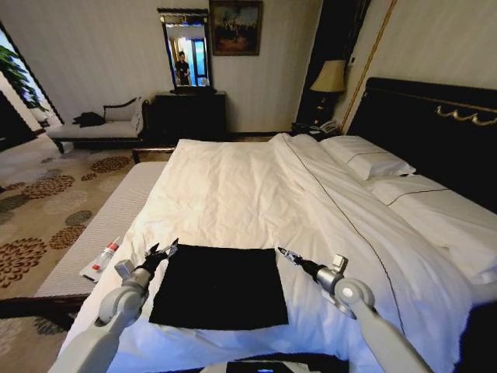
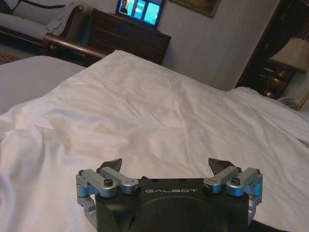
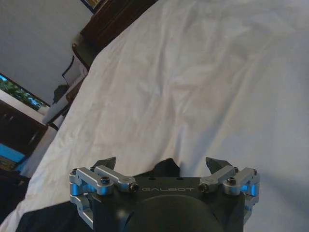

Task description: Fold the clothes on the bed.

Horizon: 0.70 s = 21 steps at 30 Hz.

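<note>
Both metal two-finger grippers carry "GALBOT" lettering and stand spread, holding nothing. The left gripper [image 1: 165,250] hovers at the far left corner of the folded black fabric T-shirt [image 1: 220,285], the right gripper [image 1: 288,254] just beyond its far right corner. The shirt lies near the foot edge of the large white-sheeted bed [image 1: 256,190], with open duvet beyond.

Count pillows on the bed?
2 visible, both white: one pillow near the headboard, farther from the robot; a second pillow beside it, nearer the robot. More may lie hidden beyond the frame.
</note>
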Motion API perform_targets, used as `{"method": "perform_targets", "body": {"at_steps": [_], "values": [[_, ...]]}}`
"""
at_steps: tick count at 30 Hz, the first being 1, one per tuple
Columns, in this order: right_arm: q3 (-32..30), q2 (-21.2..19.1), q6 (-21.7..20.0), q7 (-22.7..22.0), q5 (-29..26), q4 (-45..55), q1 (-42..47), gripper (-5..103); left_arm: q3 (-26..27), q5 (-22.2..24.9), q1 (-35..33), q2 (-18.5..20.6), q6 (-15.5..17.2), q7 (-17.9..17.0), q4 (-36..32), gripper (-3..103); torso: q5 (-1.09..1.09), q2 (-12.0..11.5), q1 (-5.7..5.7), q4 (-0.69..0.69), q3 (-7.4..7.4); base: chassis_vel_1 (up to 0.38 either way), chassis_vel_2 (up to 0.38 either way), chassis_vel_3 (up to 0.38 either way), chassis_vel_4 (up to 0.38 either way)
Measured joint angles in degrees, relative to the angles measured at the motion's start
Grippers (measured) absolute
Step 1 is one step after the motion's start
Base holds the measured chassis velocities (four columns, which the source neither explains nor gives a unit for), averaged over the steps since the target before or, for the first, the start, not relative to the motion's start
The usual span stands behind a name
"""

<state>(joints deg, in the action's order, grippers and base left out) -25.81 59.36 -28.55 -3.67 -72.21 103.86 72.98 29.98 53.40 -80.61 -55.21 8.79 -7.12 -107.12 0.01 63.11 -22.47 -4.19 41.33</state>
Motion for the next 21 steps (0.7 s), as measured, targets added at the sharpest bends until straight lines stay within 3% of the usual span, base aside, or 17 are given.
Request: {"method": "perform_targets", "body": {"at_steps": [15, 21], "values": [[6.56, 1.35, -0.43, 1.09, 2.16, -8.41, -7.75, 97, 0.41, -0.85, -0.54, -1.15, -0.26, -0.69, -0.57, 100, -0.01, 0.00, 0.00, -0.02, -0.01, 0.000, 0.000, 0.000, 0.000], [8.49, 3.55, -0.56, 1.16, 2.75, -11.20, -9.61, 83, 2.16, -0.78, -1.76, -0.97, -0.26, -0.72, -1.83, 100, -0.01, 0.01, 0.00, -0.01, 0.00, 0.000, 0.000, 0.000, 0.000]]}}
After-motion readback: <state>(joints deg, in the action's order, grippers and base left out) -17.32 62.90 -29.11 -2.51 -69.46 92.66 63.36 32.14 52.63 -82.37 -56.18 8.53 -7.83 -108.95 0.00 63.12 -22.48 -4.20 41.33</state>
